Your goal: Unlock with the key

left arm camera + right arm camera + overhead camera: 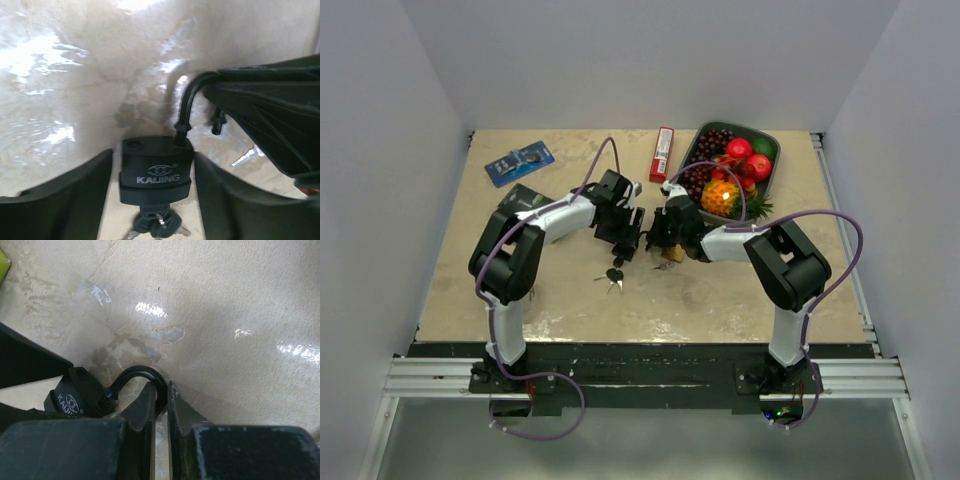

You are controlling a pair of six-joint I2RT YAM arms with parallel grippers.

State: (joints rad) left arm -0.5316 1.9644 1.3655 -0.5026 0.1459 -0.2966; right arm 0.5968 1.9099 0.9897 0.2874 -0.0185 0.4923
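Note:
A black padlock [155, 167] marked KAIJING lies on the beige table between the fingers of my left gripper [152, 152], which stands open around its body with a gap on the left side. Its shackle [187, 95] is swung open, one leg out of its hole. My right gripper [161, 387] is shut on the bend of the shackle [137, 372], with the lock body [70, 397] at the left. A bunch of black-headed keys [155, 225] sits at the keyhole end. From above, both grippers [630, 240] [658, 238] meet mid-table, keys [613, 278] just below.
A dark tray [775, 140] of fruit stands at the back right, with a red packet [662, 153] beside it. A blue pack [518, 162] and a dark flat object [525, 195] lie at the back left. A silver key blade [245, 157] rests near the lock.

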